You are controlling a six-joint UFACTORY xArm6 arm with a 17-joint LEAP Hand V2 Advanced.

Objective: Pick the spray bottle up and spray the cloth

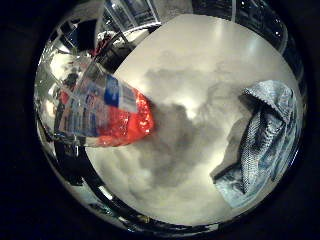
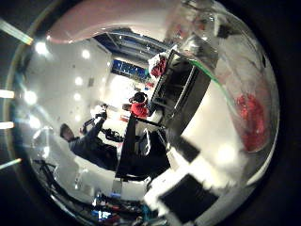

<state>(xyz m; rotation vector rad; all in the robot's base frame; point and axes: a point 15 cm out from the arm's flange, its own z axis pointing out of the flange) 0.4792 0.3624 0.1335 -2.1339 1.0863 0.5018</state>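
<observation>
- Showing the bottle [image 1: 107, 112] filling much of the little-finger view, so sitting close against the palm; clear body, printed label, red liquid pooled at the end nearest the counter [image 1: 210, 45].
- Lying tilted, long axis slanting down toward the counter.
- Appearing lifted off the counter, though contact cannot be ruled out.
- Resting crumpled on the counter well apart from the bottle: the cloth [image 1: 265, 140], at about four o'clock from the red end.
- Hand state: cannot tell; no fingers showing in either view.
- Judging the next move: turning the nozzle toward the cloth, nozzle itself hidden.
</observation>
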